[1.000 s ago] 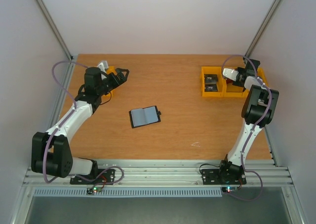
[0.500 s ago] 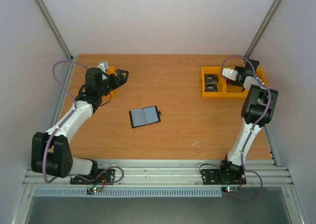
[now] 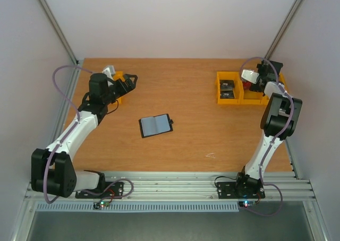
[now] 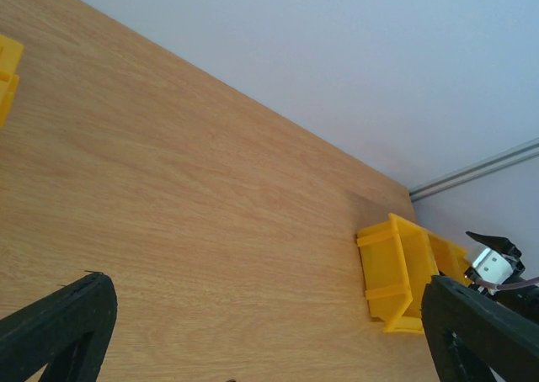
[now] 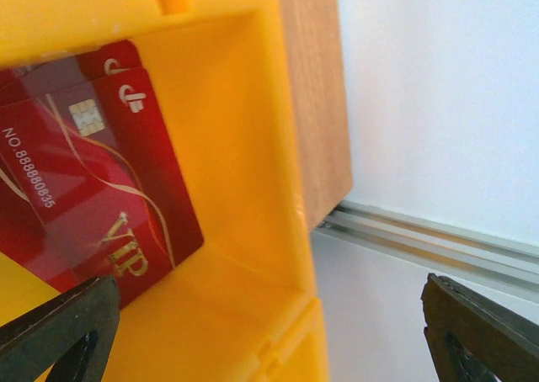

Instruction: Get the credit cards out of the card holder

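Note:
The card holder (image 3: 155,125) lies open on the wooden table, blue-grey pockets up, its small tab at the right; no card shows in it. Red credit cards (image 5: 101,188) with gold "VIP" lettering lie overlapping in a yellow bin (image 5: 244,230). My right gripper (image 5: 269,331) hangs open just above that bin (image 3: 253,92) at the back right, holding nothing. Dark cards (image 3: 227,89) lie in the neighbouring compartment. My left gripper (image 3: 130,83) is open and empty, well left of the card holder and further back. In the left wrist view my left gripper (image 4: 269,331) holds nothing.
Another yellow bin (image 3: 119,74) sits at the back left, partly under my left arm. The right-hand bins (image 4: 404,273) show across the table in the left wrist view. The table's back edge and a metal rail (image 5: 421,239) run just behind the right bin.
My right gripper has gone from shut to open over the right bin, letting go of a red card that now lies in it. The left arm drew back slightly.

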Robot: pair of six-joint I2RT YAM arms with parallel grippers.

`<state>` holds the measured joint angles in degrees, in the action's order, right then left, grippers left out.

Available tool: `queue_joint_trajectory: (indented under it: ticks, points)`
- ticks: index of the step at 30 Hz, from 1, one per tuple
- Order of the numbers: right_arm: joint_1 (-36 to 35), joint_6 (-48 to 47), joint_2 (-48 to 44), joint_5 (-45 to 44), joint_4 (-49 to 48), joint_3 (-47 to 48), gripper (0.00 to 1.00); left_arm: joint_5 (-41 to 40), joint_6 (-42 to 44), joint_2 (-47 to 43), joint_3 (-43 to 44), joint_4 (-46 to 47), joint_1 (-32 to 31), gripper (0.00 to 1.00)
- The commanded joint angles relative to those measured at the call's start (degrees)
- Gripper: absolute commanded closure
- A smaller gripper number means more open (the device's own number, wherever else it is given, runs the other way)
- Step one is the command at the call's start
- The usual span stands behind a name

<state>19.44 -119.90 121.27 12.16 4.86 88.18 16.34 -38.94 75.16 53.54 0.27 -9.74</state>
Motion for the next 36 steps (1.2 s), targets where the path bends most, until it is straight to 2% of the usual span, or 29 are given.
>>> queue_joint_trajectory:
  ticks: [1,5,8,11,13,16,19,23,27,28,31,36]
  points:
    - [0.2,-1.9,-6.5,4.0,-3.6,-1.4,0.01,0.8,1.1,-2.7,-1.3,3.2,-0.3,0.01]
    - [-0.2,4.5,-10.9,6.1,-4.5,-3.7,0.02,0.1,1.6,-4.8,-3.0,3.1,-0.3,0.01]
    - [-4.1,20.0,-14.7,2.4,-12.9,-5.0,0.01,-3.9,0.8,-6.1,-5.7,0.3,-0.3,0.01]
    - [-9.4,27.5,-16.7,-3.8,-6.9,-1.3,0.01,-7.4,0.5,-6.8,-9.1,-3.6,-0.3,0.01]
    - [-15.6,32.2,-17.7,-8.3,-3.0,1.6,0.02,-9.6,0.1,-7.6,-11.5,-5.9,-0.3,0.01]
    - [-24.7,43.4,-19.8,-12.0,1.0,5.0,0.01,-8.6,1.5,-8.9,-16.4,-2.4,-0.3,0.01]
    - [-32.3,56.3,-22.3,-9.8,8.2,8.2,0.01,-5.6,3.1,-9.4,-20.8,0.5,-0.3,0.01]
    - [-40.8,78.2,-24.4,-6.4,16.5,10.1,0.04,-7.6,0.4,-10.5,-25.5,1.1,-0.3,0.01]
    - [-46.7,105.5,-25.4,-1.1,20.1,4.0,0.14,-6.3,-3.9,-10.5,-30.4,3.9,-0.4,0.01]
    - [-48.6,109.5,-25.0,-1.2,21.8,2.7,0.16,-6.5,-5.1,-10.3,-31.7,3.9,-0.4,0.01]
    - [-56.0,115.1,-21.6,-5.4,29.2,1.5,0.17,-7.4,-9.9,-10.8,-34.8,3.4,-0.4,0.01]
    - [-67.6,116.3,-14.2,-15.2,35.4,4.5,0.17,-9.1,-13.6,-14.9,-38.1,1.5,-0.4,0.01]
